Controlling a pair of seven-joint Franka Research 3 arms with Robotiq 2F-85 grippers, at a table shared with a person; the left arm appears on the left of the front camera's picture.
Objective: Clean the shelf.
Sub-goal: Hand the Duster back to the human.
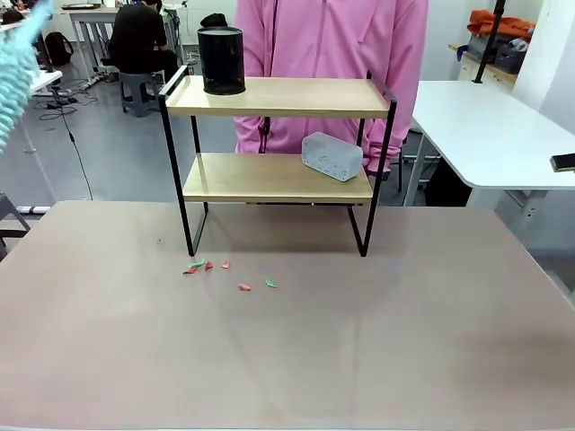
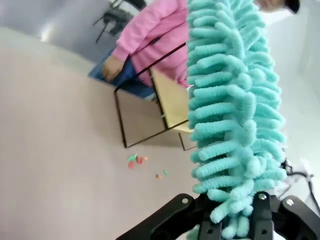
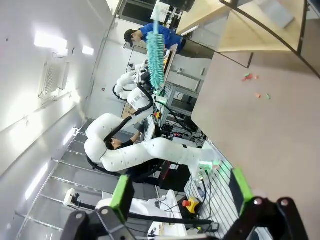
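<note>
in the front view the shelf [image 1: 278, 162] stood on the far half of the brown table [image 1: 287, 350], upright on its four thin legs, its two wooden boards lying level with their long axis running left to right across the picture and the long open side facing the camera. a black cylindrical container [image 1: 221, 60] stood upright at the left end of the top board — what was inside could not be seen. a small white box [image 1: 331, 155] with rows of dots sat tilted toward the right end of the lower board. a few red and green scraps [image 1: 225, 273] lay on the table just in front of the shelf's left front leg. a person in a pink top [image 1: 332, 63] stood right behind the shelf. a teal duster [image 1: 16, 67] showed at the upper left edge.

in the left wrist view the left gripper [image 2: 235, 222] was clamped tight on the tip of the duster's fluffy head, which rose up the picture in front of the shelf [image 2: 165, 97].

in the right wrist view the right gripper [image 3: 177, 192] had its jaws wide apart — nothing between the green pads [image 3: 121, 190]; the shelf [image 3: 250, 25] sat at the upper right.
</note>
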